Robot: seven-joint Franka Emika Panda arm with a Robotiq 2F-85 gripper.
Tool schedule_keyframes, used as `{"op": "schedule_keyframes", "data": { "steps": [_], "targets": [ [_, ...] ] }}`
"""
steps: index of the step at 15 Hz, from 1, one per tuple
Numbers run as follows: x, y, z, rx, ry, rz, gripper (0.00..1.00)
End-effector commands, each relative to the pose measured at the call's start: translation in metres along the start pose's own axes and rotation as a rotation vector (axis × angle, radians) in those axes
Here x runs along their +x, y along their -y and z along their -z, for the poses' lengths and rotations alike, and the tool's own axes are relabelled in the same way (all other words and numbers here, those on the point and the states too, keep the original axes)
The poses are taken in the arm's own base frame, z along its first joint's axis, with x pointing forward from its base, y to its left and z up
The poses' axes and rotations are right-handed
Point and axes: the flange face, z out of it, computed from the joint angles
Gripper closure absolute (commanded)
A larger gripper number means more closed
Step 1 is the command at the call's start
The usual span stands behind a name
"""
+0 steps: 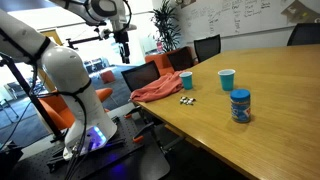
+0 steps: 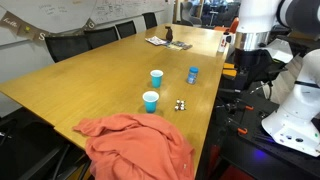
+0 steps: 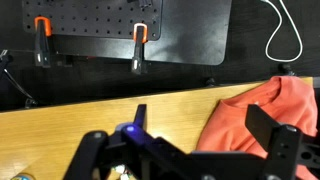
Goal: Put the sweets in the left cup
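The sweets (image 1: 186, 100) are a tiny light cluster on the wooden table (image 1: 280, 110), beside an orange cloth; they also show in an exterior view (image 2: 180, 104). The left cup (image 1: 186, 80) is a darker blue cup standing just behind the sweets, also seen in an exterior view (image 2: 151, 101). My gripper (image 1: 125, 45) hangs high off the table's edge, far from the sweets and cups. In the wrist view my gripper (image 3: 200, 125) is open and empty, above the table edge next to the cloth.
A lighter blue cup (image 1: 227, 79) and a blue-lidded jar (image 1: 240, 105) stand further along the table. The crumpled orange cloth (image 1: 158, 89) lies at the table's corner. Black chairs (image 1: 205, 47) line the table. A pegboard with clamps (image 3: 135, 45) stands beyond the edge.
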Motion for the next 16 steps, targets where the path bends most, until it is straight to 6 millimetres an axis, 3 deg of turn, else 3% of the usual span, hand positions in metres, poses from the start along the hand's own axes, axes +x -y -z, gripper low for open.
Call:
{"op": "schedule_keyframes", "data": {
  "steps": [1, 5, 7, 16],
  "targets": [
    [0.0, 0.0, 0.001, 0.0, 0.001, 0.0, 0.0],
    [0.0, 0.0, 0.001, 0.0, 0.001, 0.0, 0.0],
    [0.011, -0.005, -0.006, -0.026, -0.011, -0.041, 0.0],
    [0.092, -0.045, -0.067, -0.132, -0.124, -0.326, 0.0]
  ]
}}
